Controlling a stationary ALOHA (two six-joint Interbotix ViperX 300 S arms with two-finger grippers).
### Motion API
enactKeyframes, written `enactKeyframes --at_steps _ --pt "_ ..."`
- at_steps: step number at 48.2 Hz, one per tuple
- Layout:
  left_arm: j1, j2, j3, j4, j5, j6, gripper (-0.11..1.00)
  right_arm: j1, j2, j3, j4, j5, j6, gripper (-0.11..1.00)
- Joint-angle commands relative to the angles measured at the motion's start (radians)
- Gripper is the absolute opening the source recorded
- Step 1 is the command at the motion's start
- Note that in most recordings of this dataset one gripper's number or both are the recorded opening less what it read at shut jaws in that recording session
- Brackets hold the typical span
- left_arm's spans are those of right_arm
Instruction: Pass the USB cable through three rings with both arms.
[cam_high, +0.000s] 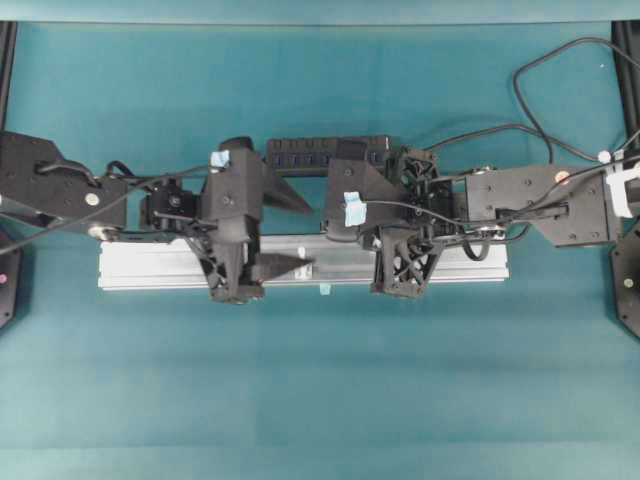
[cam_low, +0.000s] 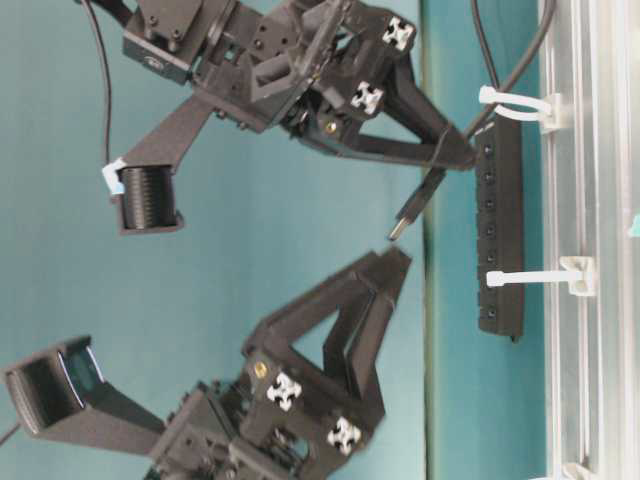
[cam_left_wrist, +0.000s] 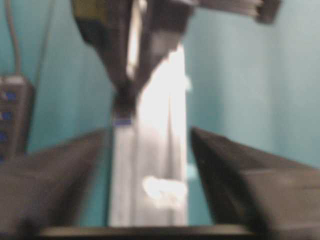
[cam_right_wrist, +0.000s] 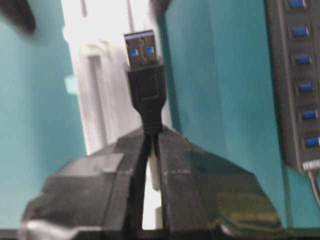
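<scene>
The right pincer (cam_right_wrist: 150, 150) is clamping its jaws tight on the USB cable (cam_right_wrist: 150, 112) just behind the plug, so the USB plug (cam_right_wrist: 142, 50) is sticking out past the fingertips with its metal tip leading. In the table-level view the plug (cam_low: 412, 212) is hanging in the air between the two pincers, its tip pointing toward the left pincer (cam_low: 390, 262) and stopping just short of it. The left pincer (cam_left_wrist: 150, 165) is standing wide open and holding nothing, its two fingers (cam_left_wrist: 55, 175) spread to either side of the aluminium rail (cam_left_wrist: 150, 150). Two of the whitish rings (cam_low: 515, 105) are standing on the rail (cam_low: 590, 250), beside the black USB hub (cam_low: 500, 230). Everything is sitting on the teal worktop (cam_high: 320, 400). The left wrist view is too blurred for finer detail.
</scene>
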Motion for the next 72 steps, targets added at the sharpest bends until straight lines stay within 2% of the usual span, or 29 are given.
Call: enactKeyframes --at_steps 1,12,36,57,72 --pt "0.0 -0.034 0.005 0.002 0.02 -0.011 0.95 0.003 0.0 -0.008 0.003 0.009 0.0 -0.07" --pt "0.0 -0.094 0.041 0.002 0.066 -0.015 0.86 0.025 0.04 -0.014 0.005 0.006 0.0 -0.07" --pt "0.012 -0.261 0.114 0.002 0.077 -0.008 0.85 0.046 0.126 -0.048 0.005 -0.006 -0.002 -0.07" --pt "0.018 -0.471 0.262 0.002 0.153 -0.015 0.85 0.054 0.138 -0.067 0.006 -0.017 -0.002 -0.07" --pt "0.021 -0.494 0.276 0.002 0.195 -0.017 0.85 0.086 0.137 -0.067 0.006 -0.017 -0.002 -0.07"
